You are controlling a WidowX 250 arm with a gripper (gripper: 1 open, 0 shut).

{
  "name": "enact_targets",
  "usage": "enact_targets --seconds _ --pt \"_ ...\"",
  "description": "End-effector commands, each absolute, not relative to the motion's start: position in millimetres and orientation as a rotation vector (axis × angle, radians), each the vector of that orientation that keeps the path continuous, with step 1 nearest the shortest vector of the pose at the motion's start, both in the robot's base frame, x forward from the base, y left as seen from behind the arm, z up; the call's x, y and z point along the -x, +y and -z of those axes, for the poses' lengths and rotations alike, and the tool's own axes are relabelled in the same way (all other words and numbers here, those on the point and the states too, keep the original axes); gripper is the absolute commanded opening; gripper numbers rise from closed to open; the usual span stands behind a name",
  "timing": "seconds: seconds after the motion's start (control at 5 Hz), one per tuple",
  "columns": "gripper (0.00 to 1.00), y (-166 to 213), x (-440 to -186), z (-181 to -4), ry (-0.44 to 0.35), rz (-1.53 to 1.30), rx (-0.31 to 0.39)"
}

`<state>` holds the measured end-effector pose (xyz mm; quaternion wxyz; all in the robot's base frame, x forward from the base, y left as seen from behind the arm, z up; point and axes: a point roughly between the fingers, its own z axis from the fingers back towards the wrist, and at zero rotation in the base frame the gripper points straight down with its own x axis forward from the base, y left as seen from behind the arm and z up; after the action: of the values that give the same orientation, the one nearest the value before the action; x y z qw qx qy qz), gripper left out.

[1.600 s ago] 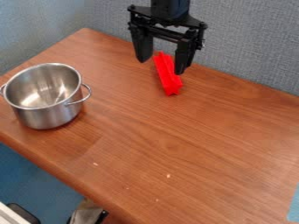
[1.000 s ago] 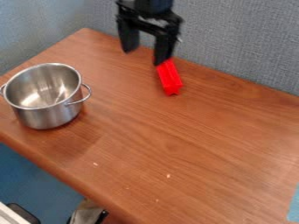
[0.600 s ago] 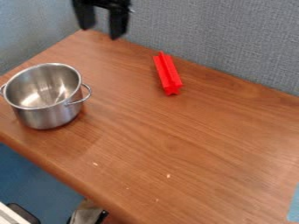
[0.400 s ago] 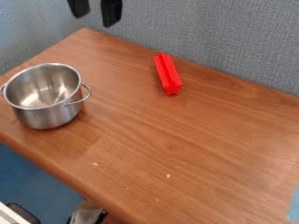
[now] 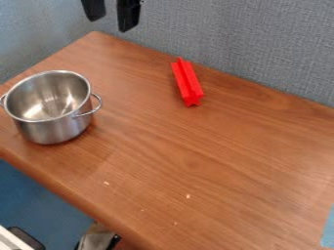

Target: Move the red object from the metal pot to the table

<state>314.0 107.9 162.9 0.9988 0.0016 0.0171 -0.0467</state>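
The red object (image 5: 188, 81) is lying flat on the counter (image 5: 196, 156), toward its far edge, with its long axis running from the back toward the front and angled slightly. Nothing is touching it, and bare wood is showing on every side of it.

The metal pot (image 5: 50, 105) is sitting well apart from it, near the counter's left edge. Its shiny inside is showing only reflections, and one small handle is sticking out on the side facing the red object. The stretch of wood between the pot and the red object is carrying nothing.

The claw (image 5: 109, 10) is hanging at the very top of the picture, above the counter's far left corner and in front of the grey-blue textured wall (image 5: 261, 39). Only its two dark finger ends are showing; they are standing apart with a gap between them and are gripping nothing. It is well away from both the red object and the pot.

At the bottom left, below the counter's front edge, some pale and dark shapes are peeking in, too cropped to identify.
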Motion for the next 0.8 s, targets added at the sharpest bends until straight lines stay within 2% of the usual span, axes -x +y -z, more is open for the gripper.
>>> enact_targets --seconds 0.0,0.2,0.6 --pt "1.0 119 -316 -172.4 0.014 0.129 -0.038" --pt "1.0 111 -323 -166.0 0.027 0.08 -0.025" --pt "1.0 169 -316 -149.3 0.001 0.113 -0.105"
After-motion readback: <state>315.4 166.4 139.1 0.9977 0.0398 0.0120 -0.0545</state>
